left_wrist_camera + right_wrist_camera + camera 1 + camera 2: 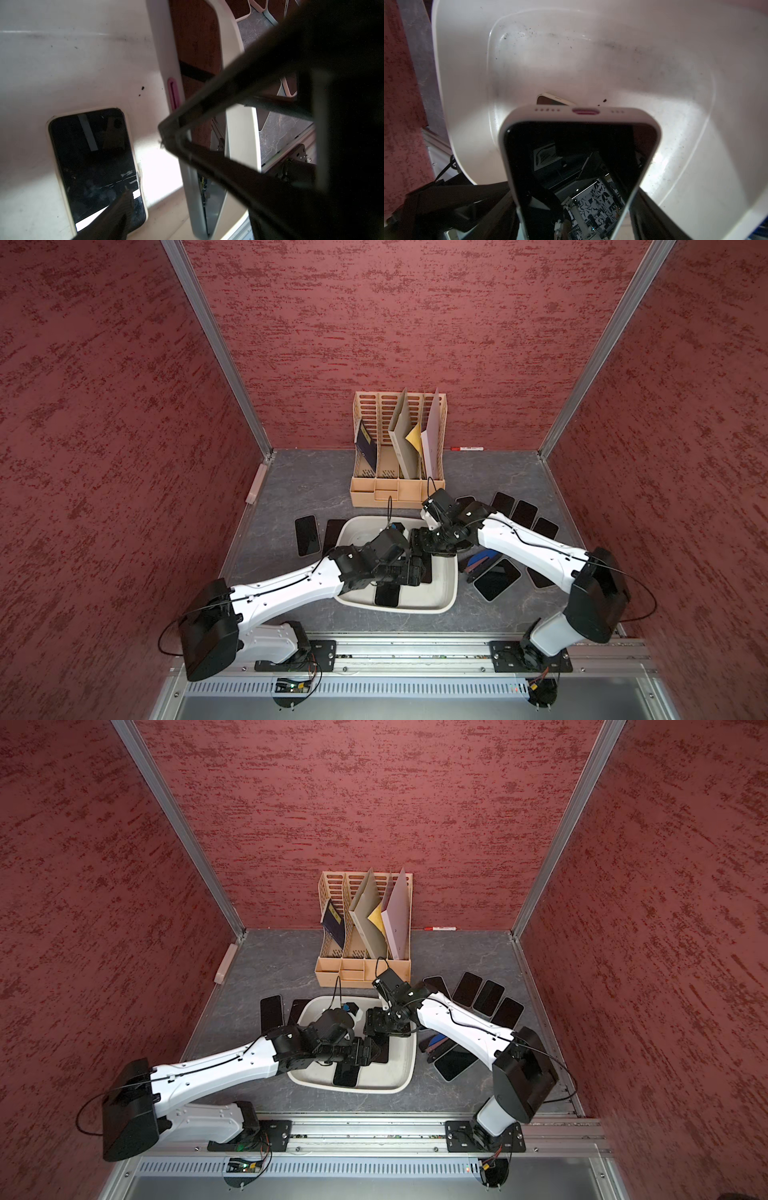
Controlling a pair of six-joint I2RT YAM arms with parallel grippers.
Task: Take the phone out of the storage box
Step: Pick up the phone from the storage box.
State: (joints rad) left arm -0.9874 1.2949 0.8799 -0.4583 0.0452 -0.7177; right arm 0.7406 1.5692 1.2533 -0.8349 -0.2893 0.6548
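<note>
likely a lab test booth: red textured walls [415,323], aluminium framing [217,348], rail-mounted robot arms [286,593].

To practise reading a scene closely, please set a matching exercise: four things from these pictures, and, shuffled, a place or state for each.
Things:
A storage box
B file rack
C marker
D white-cased phone

Places or states:
1 held in the right gripper
2 red, by the back wall
3 holding folders
4 off-white, with a flat phone inside

Pairs: A-4, B-3, C-2, D-1
</note>
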